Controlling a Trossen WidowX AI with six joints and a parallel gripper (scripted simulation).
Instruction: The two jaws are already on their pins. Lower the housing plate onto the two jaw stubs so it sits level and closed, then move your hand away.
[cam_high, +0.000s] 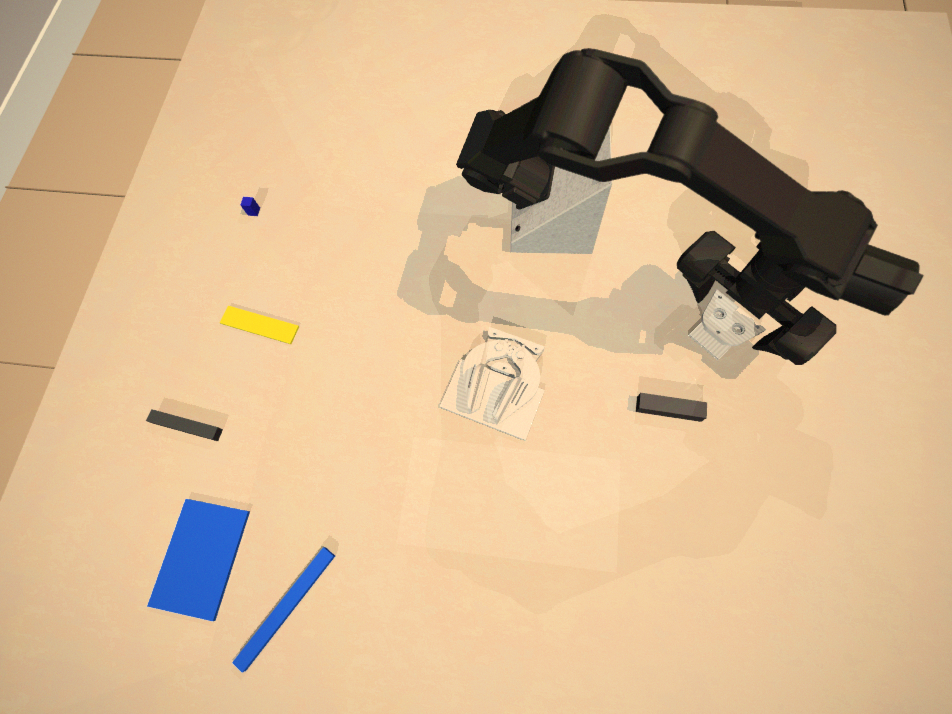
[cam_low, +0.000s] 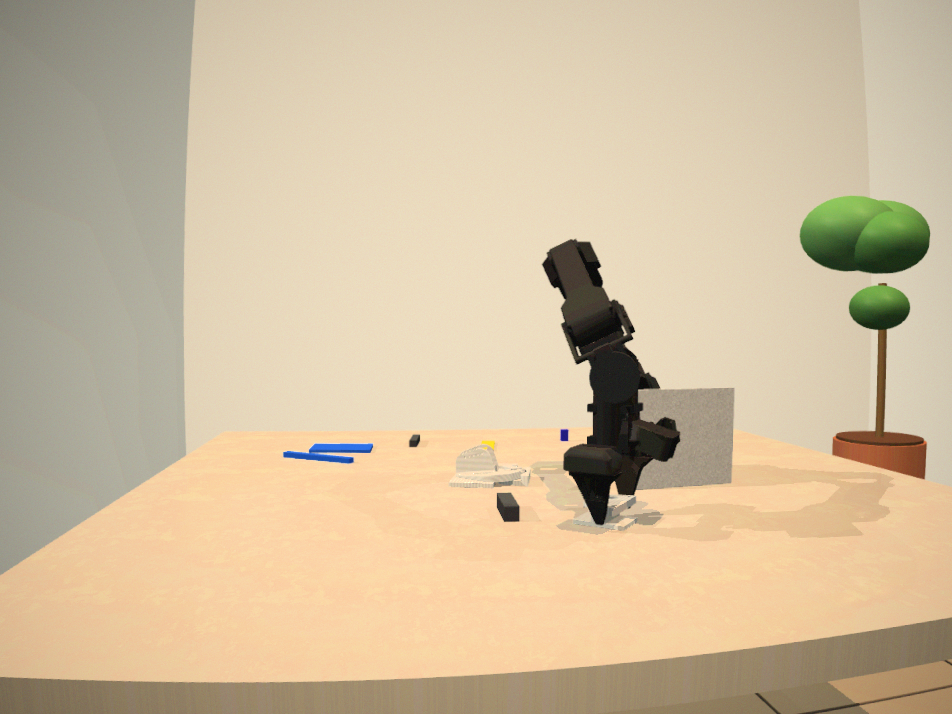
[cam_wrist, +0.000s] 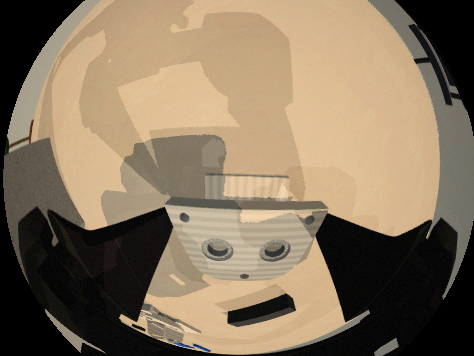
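Note:
The housing plate (cam_high: 728, 323) (cam_low: 623, 504) (cam_wrist: 245, 264), pale with two large round holes, lies raised on a small ribbed support (cam_high: 705, 338) (cam_wrist: 247, 186) at the right. My gripper (cam_high: 730, 328) (cam_low: 615, 508) (cam_wrist: 245, 217) is open and low, with one finger on each side of the plate. In the wrist view both fingertips look close to the plate's side edges; I cannot tell whether they touch. The white jaw assembly (cam_high: 527, 418) (cam_low: 477, 461) stands apart, left of the gripper in the top and exterior views. Its pins and stubs are too small to tell apart.
A dark bar (cam_high: 671, 407) (cam_low: 507, 507) (cam_wrist: 261, 310) lies between the plate and the jaw assembly's side. A grey block (cam_high: 565, 219) (cam_low: 692, 438) stands behind. A yellow bar (cam_high: 259, 325), another dark bar (cam_high: 183, 425), a blue slab (cam_high: 199, 560) and a blue stick (cam_high: 283, 609) lie left.

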